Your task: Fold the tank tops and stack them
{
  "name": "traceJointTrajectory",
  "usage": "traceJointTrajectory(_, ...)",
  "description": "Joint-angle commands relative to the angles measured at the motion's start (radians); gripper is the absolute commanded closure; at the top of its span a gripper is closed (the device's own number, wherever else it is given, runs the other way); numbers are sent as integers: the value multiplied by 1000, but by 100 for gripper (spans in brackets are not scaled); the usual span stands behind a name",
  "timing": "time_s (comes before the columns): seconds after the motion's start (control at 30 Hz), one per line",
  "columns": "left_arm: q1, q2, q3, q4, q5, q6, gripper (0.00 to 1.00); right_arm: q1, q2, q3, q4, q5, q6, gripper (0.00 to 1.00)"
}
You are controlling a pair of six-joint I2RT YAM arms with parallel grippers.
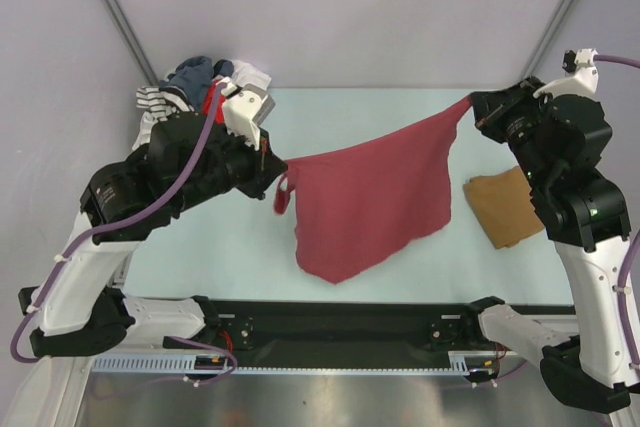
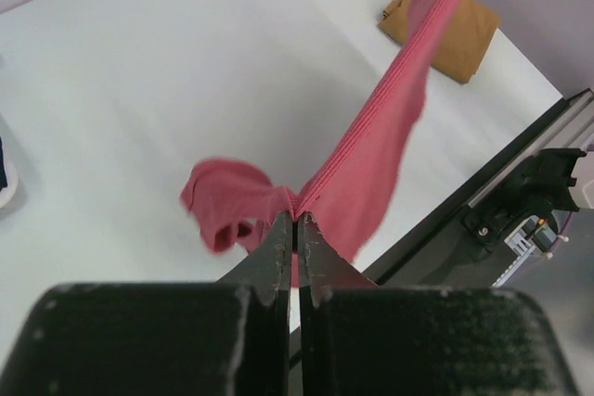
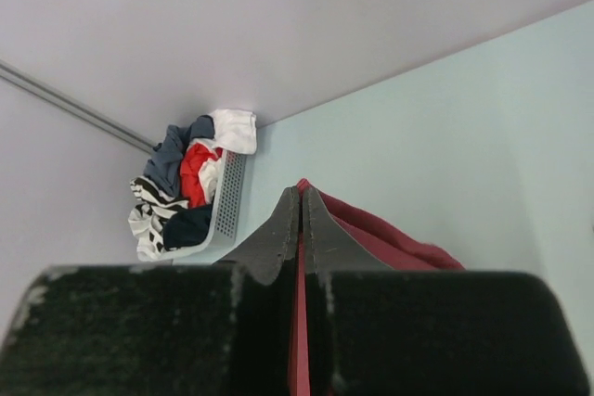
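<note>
– Left claw (image 2: 295, 220) pinched shut on a bunched strap end of the maroon tank top (image 1: 370, 197); right claw (image 3: 302, 190) clamped tight on the opposite end
– Hanging where?
– Strung between both claws above the table (image 1: 200, 247), upper edge running left to right and rising toward the right, body drooping to a point toward the near edge; hard to tell whether that point touches
– And the tan tank top (image 1: 505, 207)?
– Folded flat on the table, just below the right claw, apart from the maroon cloth
– Nearer arm for stacking?
– Right, probably; laying flat needed first
– Anything else?
– Basket of mixed clothes (image 1: 200, 87), far left corner
</note>
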Motion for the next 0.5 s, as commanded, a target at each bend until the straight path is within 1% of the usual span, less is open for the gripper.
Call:
traceJointTrajectory(0.0, 10, -30, 9, 29, 0, 42, 100, -4, -18, -2, 111, -11, -55, 100)
traceJointTrajectory(0.03, 10, -28, 8, 45, 6, 51, 100, -2, -18, -24, 131, -19, -62, 100)
traceJointTrajectory(0.2, 9, -22, 46, 60, 55, 65, 100, -2, -52, -29, 202, -93, -80, 100)
traceJointTrajectory(0.37, 9, -21, 86, 52, 127, 39, 100, -4, -115, -15, 199, -99, -80, 100)
traceJointTrajectory(0.47, 6, -28, 69, 71, 158, 30, 100, -4, -161, -24, 190, -100, -86, 100)
